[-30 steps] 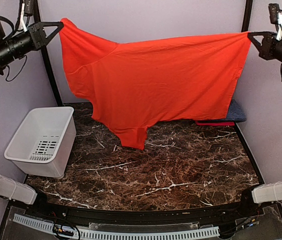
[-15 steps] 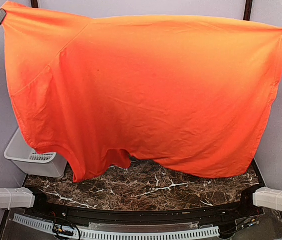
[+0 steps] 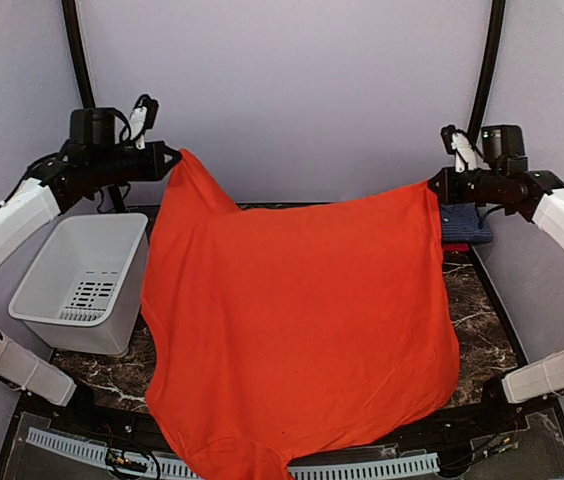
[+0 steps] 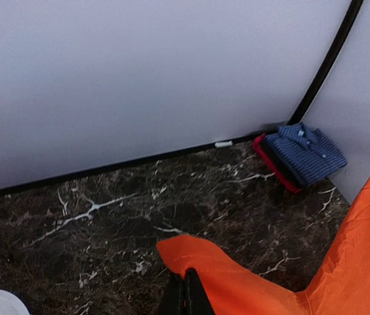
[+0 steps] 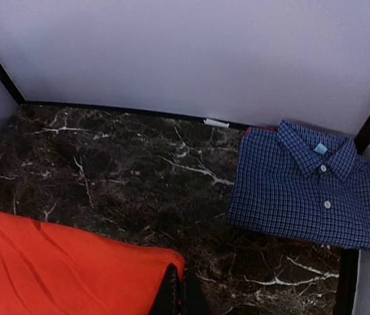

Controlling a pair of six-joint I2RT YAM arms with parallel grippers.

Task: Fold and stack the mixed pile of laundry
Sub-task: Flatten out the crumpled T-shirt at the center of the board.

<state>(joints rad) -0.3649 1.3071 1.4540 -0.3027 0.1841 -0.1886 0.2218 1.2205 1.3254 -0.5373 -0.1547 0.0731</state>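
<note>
The orange-red shirt [image 3: 297, 330] hangs spread between both grippers and drapes down over the table's front edge. My left gripper [image 3: 170, 157] is shut on its upper left corner; the pinched cloth shows in the left wrist view [image 4: 218, 262]. My right gripper [image 3: 432, 183] is shut on the upper right corner, seen in the right wrist view [image 5: 73, 269]. The blue-and-white checked shirt [image 5: 309, 187] lies folded at the back right corner, on a red folded cloth [image 4: 270, 161]. It also shows in the top view [image 3: 464, 225] and the left wrist view [image 4: 306, 152].
A white slotted plastic basket [image 3: 82, 280] stands at the left of the dark marble table [image 3: 477, 300]. Black frame poles [image 3: 74, 50] rise at the back corners before a pale wall.
Both grippers came down and away from the camera with the orange-red shirt still held. The shirt, which filled the view half a second ago, now drapes over the table's front.
</note>
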